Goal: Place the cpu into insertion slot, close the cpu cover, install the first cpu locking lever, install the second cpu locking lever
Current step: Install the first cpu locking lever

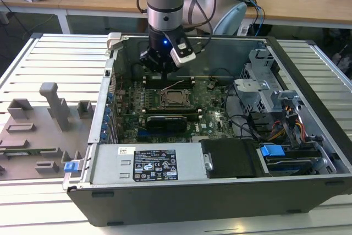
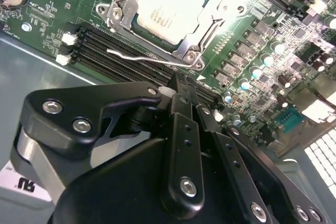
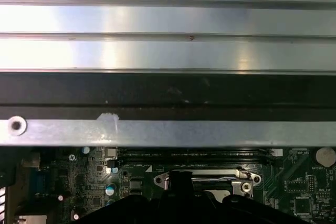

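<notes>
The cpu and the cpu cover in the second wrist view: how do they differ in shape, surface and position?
1. The cpu is a solid square plate; the cpu cover is an open frame with a square window.
2. The cpu top looks pale and dull; the cpu cover looks brighter and shinier.
3. The cpu sits in the middle; the cpu cover lies around its edges.

Both are silvery metal and lie flat on the green board.
</notes>
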{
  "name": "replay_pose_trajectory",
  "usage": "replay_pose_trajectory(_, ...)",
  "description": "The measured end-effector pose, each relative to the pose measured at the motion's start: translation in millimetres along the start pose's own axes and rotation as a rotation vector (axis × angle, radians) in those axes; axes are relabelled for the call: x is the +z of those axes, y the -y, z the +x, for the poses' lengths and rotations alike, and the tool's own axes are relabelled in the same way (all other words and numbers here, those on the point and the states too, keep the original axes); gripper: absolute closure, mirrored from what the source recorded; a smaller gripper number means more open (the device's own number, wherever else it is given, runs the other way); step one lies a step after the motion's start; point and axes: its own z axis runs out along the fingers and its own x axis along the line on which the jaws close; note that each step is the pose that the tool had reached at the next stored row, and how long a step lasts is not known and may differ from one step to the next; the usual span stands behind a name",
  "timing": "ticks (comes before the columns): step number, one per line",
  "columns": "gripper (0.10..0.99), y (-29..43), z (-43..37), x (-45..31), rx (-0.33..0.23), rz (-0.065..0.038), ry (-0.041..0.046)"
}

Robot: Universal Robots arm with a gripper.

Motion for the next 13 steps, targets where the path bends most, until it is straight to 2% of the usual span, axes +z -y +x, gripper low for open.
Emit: replay_pose_trajectory(13, 0.980, 0.9, 0.5, 12.3, 0.000, 0.000, 0.0000)
